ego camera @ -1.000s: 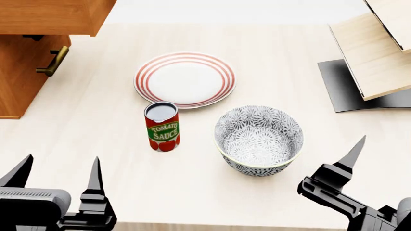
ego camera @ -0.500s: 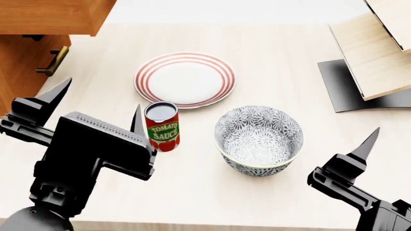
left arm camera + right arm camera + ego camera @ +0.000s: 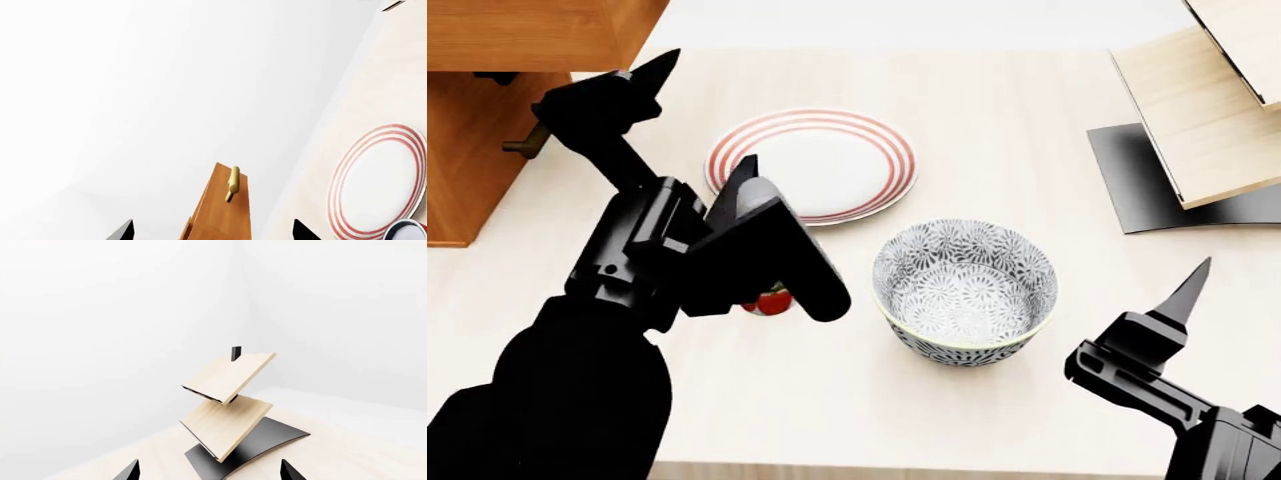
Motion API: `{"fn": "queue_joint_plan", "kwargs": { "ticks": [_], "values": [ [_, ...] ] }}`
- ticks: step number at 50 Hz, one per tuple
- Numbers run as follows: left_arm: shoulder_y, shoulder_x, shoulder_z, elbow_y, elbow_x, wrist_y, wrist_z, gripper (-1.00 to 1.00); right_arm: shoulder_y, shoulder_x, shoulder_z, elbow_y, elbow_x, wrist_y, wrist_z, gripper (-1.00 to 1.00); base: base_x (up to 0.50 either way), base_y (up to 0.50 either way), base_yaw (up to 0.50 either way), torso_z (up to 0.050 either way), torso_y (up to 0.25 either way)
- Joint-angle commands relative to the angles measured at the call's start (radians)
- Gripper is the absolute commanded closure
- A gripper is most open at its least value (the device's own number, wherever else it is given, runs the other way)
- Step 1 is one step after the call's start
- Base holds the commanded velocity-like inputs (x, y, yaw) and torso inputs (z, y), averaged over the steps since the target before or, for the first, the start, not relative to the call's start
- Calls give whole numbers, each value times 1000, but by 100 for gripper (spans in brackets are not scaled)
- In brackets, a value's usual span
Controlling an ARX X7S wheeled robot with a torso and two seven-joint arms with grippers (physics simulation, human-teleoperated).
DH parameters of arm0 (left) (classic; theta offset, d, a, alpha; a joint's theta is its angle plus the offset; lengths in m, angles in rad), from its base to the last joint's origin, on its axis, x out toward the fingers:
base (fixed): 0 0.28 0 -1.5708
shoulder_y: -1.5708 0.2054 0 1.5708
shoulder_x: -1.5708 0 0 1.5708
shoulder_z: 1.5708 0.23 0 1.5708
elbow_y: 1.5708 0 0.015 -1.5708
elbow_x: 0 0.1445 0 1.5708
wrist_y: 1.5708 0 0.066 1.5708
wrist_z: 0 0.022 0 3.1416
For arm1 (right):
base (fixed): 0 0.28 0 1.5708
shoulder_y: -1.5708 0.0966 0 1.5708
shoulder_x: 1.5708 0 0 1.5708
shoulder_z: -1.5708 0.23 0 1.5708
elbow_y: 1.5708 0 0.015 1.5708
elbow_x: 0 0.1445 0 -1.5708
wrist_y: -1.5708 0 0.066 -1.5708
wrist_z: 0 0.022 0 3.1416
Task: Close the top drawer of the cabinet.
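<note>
top drawer pulled out from cabinet, far-left of desk | left gripper jaws spread, empty, near handle | right gripper jaws apart, idle | risk: forearm toppling sauce can

Bright, even, diffuse light fills every view; the renders are crisp edge to edge, with no blur or lens distortion; shadows on the table are faint and soft; the wrist views' white backdrop is nearly washed out.
</note>
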Motion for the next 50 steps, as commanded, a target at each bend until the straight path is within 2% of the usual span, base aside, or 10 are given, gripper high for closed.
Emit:
{"fn": "queue_joint_plan", "kwargs": {
  "ticks": [1, 9, 19, 43, 50],
  "values": [
    [-131, -19, 234, -107, 110, -53, 89, -100, 9, 10, -8, -1, 17, 15, 11, -100, 0, 0, 0, 0, 0],
    [-169, -19, 332, -166, 157, -73, 127, -100, 10, 20, -8, -13, 34, 29, 15, -100, 0, 0, 0, 0, 0],
    [-169, -27, 345, -136, 160, -91, 154, -100, 13, 39, -30, -15, 39, 35, 8, -100, 43, 0, 0, 0, 0],
    [-148, -21, 330, -142, 140, -59, 149, -100, 13, 50, -25, -21, 50, 35, 37, -100, 489, 0, 0, 0, 0],
    [-150, -12, 329, -191, 147, -49, 121, -100, 14, 52, -22, -23, 58, 38, 45, -100, 284, 0, 0, 0, 0]
  ]
}}
